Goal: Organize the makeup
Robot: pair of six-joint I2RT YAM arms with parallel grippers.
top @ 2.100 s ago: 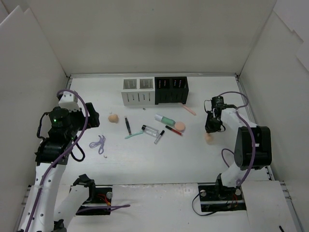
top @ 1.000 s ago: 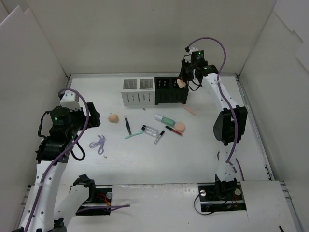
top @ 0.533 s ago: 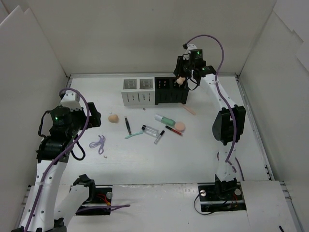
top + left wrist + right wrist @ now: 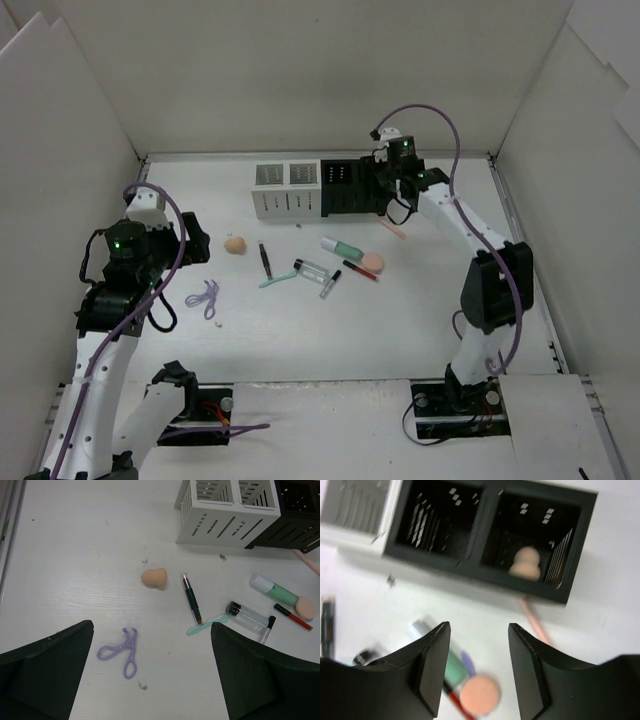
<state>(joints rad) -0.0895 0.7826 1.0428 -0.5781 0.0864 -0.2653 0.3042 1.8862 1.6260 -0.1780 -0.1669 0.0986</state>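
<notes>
— Start at the right jaws. What have they got?

— Nothing. They stand part open with tabletop showing between them, and they hang just over the near wall of the black box.

— And the egg sponge?

— The egg sponge lies inside that box, in the compartment at the end away from the white box. It is beyond the jaws and clear of them, touching neither side. I'd judge that one sorted.

— So what does the next move turn on?

— On what lies nearest the right arm. The pink stick looks closest. One end sits by the box's near wall below that same compartment. Its long axis slants away from the box, toward the right. The jaws would have to close across that slant, not along it.

— Anything else on that side?

— Farther toward the arm bases, the round sponge shows straight between the jaws in the right wrist view. The green tube is just beside it. The red stick is touching it or nearly so; I can't tell which.

— And the left side?

— The left jaws are spread wide and empty, up above the tabletop. The third sponge lies ahead of them. A dark stick lies beside it, its length running away from the jaws. The left arm is the nearer one for those two, and the right arm is nearer for the pink stick.
</notes>
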